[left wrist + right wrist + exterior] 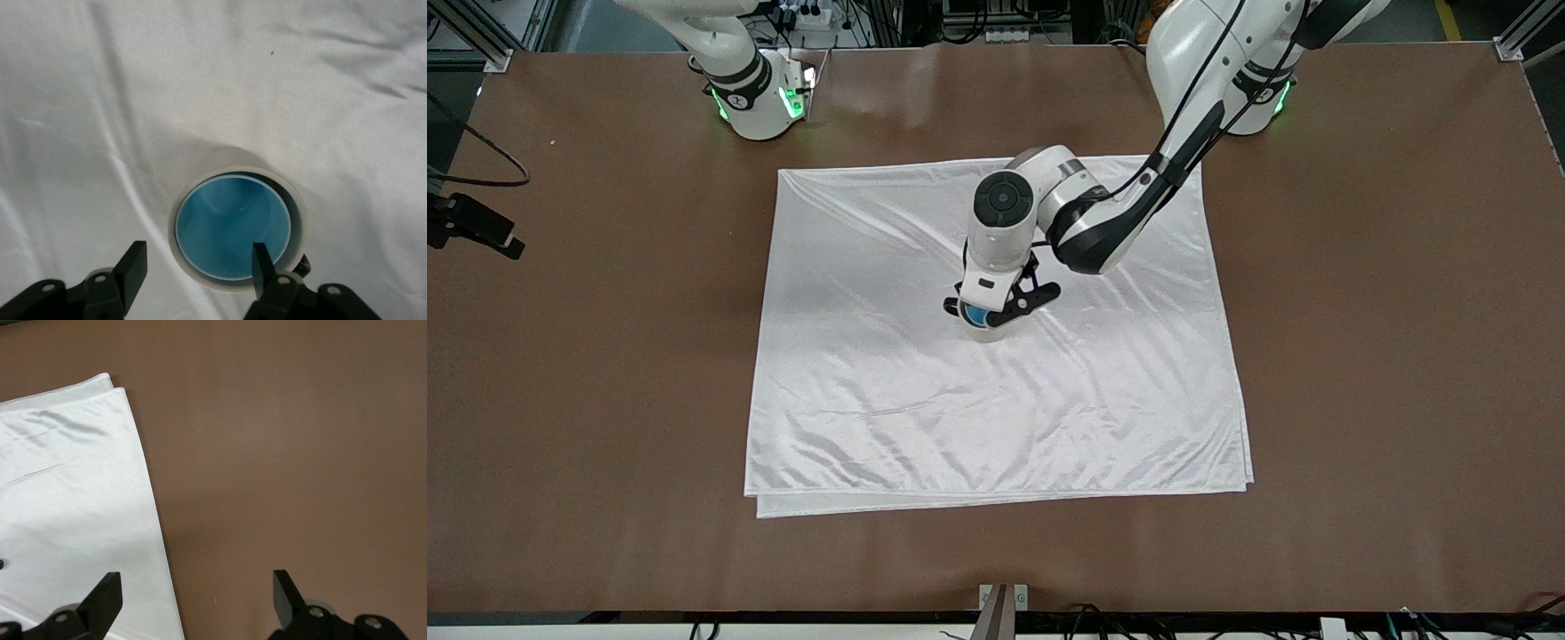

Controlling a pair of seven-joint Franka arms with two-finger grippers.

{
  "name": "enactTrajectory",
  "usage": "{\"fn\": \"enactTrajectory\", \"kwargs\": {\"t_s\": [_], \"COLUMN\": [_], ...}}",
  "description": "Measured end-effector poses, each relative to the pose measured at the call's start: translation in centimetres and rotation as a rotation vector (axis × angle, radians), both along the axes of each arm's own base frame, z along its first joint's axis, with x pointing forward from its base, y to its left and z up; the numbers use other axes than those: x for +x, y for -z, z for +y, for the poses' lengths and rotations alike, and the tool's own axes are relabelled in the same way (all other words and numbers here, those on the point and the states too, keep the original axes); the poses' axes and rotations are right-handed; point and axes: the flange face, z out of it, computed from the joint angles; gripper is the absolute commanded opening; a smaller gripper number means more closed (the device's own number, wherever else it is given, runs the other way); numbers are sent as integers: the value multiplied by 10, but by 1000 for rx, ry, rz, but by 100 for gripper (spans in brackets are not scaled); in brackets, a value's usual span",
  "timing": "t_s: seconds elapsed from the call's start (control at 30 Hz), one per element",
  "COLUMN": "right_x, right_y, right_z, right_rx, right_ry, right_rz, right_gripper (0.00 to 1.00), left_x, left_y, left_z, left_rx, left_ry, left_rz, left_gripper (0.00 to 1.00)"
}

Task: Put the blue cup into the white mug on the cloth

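Blue shows inside cream from my left wrist camera: the blue cup (232, 230) already sits nested in the white mug (235, 167), upright, its rim just under the mug's rim and pushed slightly toward one wall. The mug stands on the cloth (889, 391), near the cloth's middle, and the cloth lies on the brown bench (1387, 356).

My left tool (198, 269) is directly over the mug. Its fingers are apart: one finger dips just inside the cup's rim while the other stands clear outside the mug, so nothing is clamped as far as I can judge, though from the front the tool hides most of the mug and I can't rule out a light touch on the rim. The relation that matters now is vertical: cup and mug share an upright axis straight under the tool, so I'd want a straight lift out, or the inner finger may drag the cup up or tip the mug.

My right tool (197, 595) waits with fingers apart over bare bench by the cloth's corner, well away from the mug.
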Motion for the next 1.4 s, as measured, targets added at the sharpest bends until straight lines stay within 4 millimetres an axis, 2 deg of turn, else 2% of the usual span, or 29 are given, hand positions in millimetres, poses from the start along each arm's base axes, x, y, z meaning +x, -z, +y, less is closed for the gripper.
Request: {"fn": "enactTrajectory", "kwargs": {"t_s": [0.1,0.27,0.47,0.7,1.07,1.4], "right_x": [0,0,1,1,1,1], "right_y": [0,1,2,2,2,2], "right_z": [0,-1,-5,-11,-16,-18], "right_rx": [0,0,-1,-2,-4,-4], "right_ry": [1,3,9,20,30,33], "right_rz": [-2,-4,-8,-18,-20,-23], "right_gripper": [100,100,100,100,100,100], "left_x": [3,17,49,88,140,174], "left_y": [-4,-23,-53,-79,-113,-127], "left_z": [0,6,35,90,189,270], "left_rx": [-6,-23,-35,-10,34,48], "left_ry": [-3,-23,-38,-9,52,95], "left_rz": [-7,-37,-87,-103,-101,-105], "left_gripper": [100,100,100,100,100,100]}}
